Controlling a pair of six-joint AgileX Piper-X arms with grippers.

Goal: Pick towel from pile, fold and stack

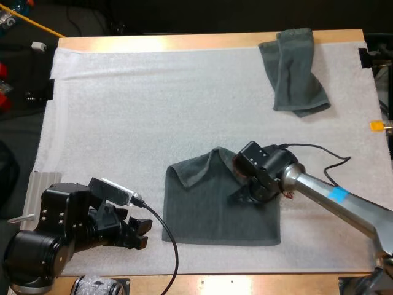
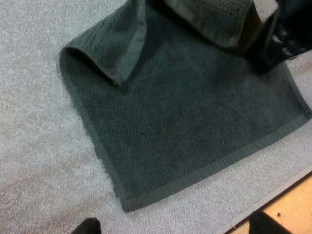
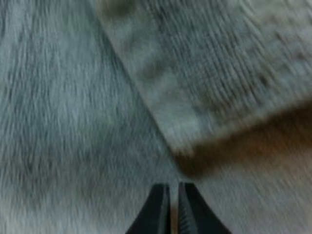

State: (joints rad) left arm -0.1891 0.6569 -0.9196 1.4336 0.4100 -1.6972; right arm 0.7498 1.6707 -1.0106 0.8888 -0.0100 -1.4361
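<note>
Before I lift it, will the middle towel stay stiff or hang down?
Probably floppy: the middle towel has two corners folded over. Likely light, since it lies thin and flat. Its rough pile may drag on the mat.

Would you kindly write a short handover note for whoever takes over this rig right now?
Left tool: open, over the mat, beside the spread towel, clear of it.
Right tool: shut, low over the spread towel's far right part.
Crumpled towel: at the mat's far right corner.
Done: one towel laid out, its two far corners flipped over.
Left: flatten, fold, stack; then the crumpled towel.
</note>
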